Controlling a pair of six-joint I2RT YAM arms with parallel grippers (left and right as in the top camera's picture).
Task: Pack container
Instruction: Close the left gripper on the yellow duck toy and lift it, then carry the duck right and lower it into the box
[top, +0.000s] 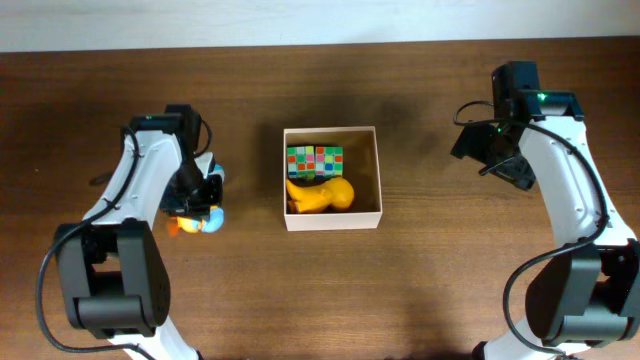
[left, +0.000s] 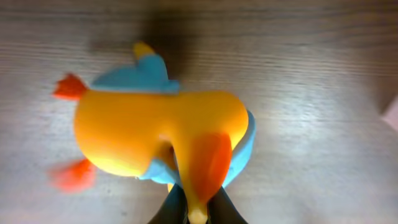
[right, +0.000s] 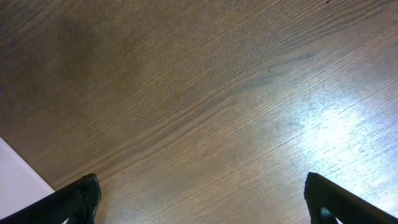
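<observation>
The container (top: 380, 172), a shallow white-walled box with a tan floor, stands mid-table. Inside it lie a multicoloured cube (top: 314, 160) and a yellow toy (top: 322, 196). To its left an orange, yellow and blue toy (top: 197, 223) hangs above the wood. My left gripper (top: 198, 207) is over it and shut on it. In the left wrist view the toy (left: 143, 127) fills the left and middle of the frame, and both dark fingers of the left gripper (left: 198, 206) pinch a thin orange-yellow part of it. My right gripper (top: 480, 152) hovers right of the container. In the right wrist view the right gripper (right: 202, 200) is open over bare wood.
The dark wooden table (top: 420, 290) runs to a pale wall at the back. A white corner (right: 15, 182) shows at the left edge of the right wrist view; I cannot tell what it belongs to. Both arm bases stand at the near edge.
</observation>
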